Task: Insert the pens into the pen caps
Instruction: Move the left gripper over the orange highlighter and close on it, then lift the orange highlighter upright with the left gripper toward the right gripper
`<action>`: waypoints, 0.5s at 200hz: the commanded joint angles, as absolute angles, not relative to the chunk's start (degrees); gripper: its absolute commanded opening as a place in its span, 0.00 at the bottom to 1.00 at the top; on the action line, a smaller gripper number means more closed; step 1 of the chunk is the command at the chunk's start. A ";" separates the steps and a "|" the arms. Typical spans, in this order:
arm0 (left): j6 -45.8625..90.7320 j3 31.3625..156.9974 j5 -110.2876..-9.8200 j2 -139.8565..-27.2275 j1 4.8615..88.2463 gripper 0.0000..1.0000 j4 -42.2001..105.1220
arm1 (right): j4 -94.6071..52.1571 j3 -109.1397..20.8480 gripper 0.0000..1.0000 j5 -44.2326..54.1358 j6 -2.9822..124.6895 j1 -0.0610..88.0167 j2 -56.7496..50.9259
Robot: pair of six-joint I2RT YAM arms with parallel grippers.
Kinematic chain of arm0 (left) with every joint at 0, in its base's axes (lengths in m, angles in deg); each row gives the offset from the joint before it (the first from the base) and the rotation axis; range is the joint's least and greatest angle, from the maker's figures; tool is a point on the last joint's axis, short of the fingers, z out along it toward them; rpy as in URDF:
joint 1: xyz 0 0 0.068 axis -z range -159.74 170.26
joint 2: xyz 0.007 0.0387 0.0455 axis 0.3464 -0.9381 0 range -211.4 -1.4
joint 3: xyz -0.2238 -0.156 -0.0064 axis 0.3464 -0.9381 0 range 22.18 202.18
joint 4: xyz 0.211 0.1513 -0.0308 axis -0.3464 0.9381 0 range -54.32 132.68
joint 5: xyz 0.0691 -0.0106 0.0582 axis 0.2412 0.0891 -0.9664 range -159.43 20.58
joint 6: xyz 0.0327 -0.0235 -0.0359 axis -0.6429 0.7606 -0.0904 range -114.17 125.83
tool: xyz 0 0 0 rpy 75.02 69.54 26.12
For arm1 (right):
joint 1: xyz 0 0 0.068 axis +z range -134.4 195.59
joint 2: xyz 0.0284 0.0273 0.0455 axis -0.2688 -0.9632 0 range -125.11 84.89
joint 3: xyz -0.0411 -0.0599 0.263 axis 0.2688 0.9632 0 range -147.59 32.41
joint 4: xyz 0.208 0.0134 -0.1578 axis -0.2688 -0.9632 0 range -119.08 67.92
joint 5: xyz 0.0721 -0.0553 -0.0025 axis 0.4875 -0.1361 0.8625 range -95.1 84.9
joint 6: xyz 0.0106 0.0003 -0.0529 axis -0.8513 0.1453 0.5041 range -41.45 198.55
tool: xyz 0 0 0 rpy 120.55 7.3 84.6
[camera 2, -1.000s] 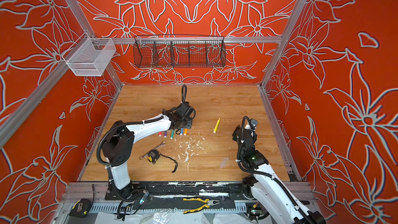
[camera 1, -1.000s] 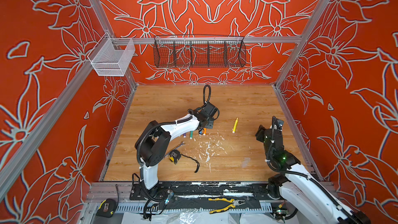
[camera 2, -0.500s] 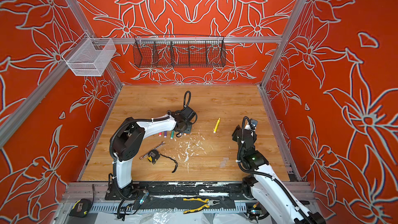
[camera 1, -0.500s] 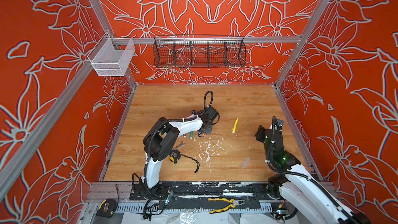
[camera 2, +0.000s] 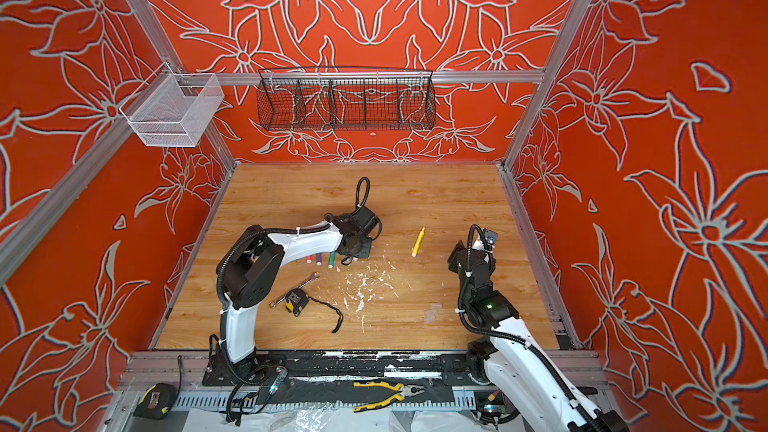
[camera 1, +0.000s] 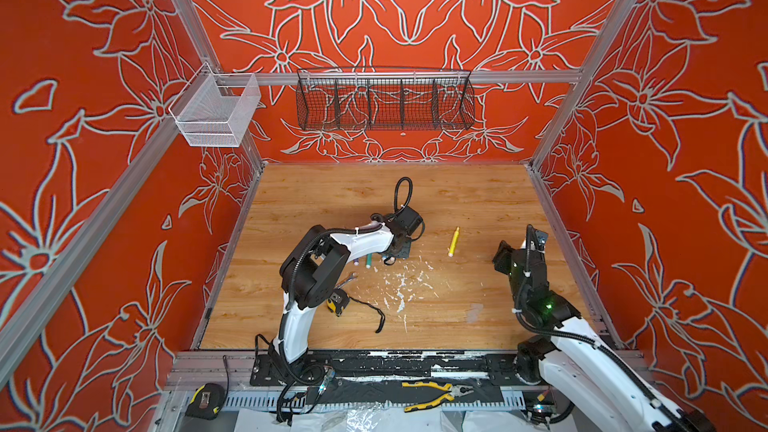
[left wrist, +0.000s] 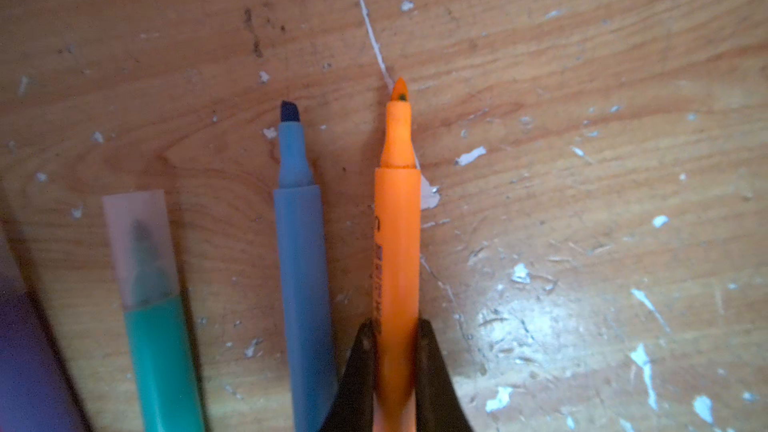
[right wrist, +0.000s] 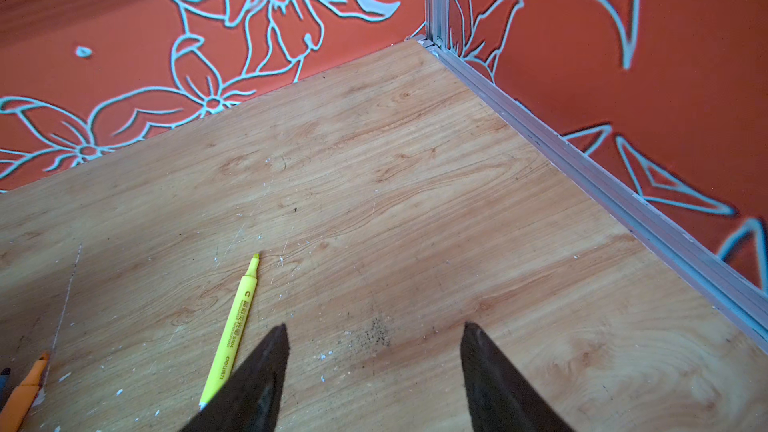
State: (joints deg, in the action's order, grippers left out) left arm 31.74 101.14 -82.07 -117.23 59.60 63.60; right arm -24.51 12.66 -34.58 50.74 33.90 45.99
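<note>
Your left gripper (left wrist: pixel 395 324) clamps the orange pen (left wrist: pixel 397 222), blue pen (left wrist: pixel 301 263) just beside; right gripper (right wrist: pixel 375 325) gapes over flecked desk (right wrist: pixel 415 201).

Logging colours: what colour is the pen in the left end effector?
The pen is orange; left wrist view shows it best.

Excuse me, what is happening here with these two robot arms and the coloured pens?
The left tool is shut on the barrel of the uncapped orange pen. This pen is in a row beside the blue pen, also uncapped, and the green pen, which already wears a clear cap. The right tool is open and holds nothing, above the table near the uncapped yellow pen.
</note>
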 commanded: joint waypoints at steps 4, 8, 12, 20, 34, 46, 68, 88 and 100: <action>31.85 100.67 -81.04 -118.55 59.63 0.05 66.09 | -24.10 13.51 0.67 -34.28 50.87 33.69 46.04; 31.81 100.67 -80.90 -118.57 59.62 0.04 66.03 | -24.18 13.52 0.67 -34.34 50.87 33.69 46.12; 31.70 100.67 -80.81 -118.63 59.63 0.03 65.94 | -24.18 13.51 0.67 -34.37 50.87 33.70 46.19; 31.51 100.80 -80.72 -118.67 59.61 0.02 65.93 | -24.27 13.59 0.67 -34.36 50.79 33.71 46.38; 31.46 101.09 -80.68 -118.58 59.64 0.01 66.09 | -24.18 13.77 0.67 -34.37 50.78 33.74 46.66; 31.45 101.15 -80.29 -117.86 59.62 0.00 66.21 | -24.10 13.77 0.67 -34.28 50.85 33.69 46.66; 30.64 100.14 -78.06 -114.56 59.64 0.00 65.61 | -23.97 13.61 0.67 -34.19 50.87 33.69 46.18; 29.63 97.60 -76.71 -109.24 60.29 0.00 63.93 | -24.14 13.60 0.67 -34.36 50.78 33.69 46.37; 29.14 96.65 -76.54 -106.00 61.19 0.00 63.68 | -24.27 13.73 0.67 -34.50 50.69 33.72 46.70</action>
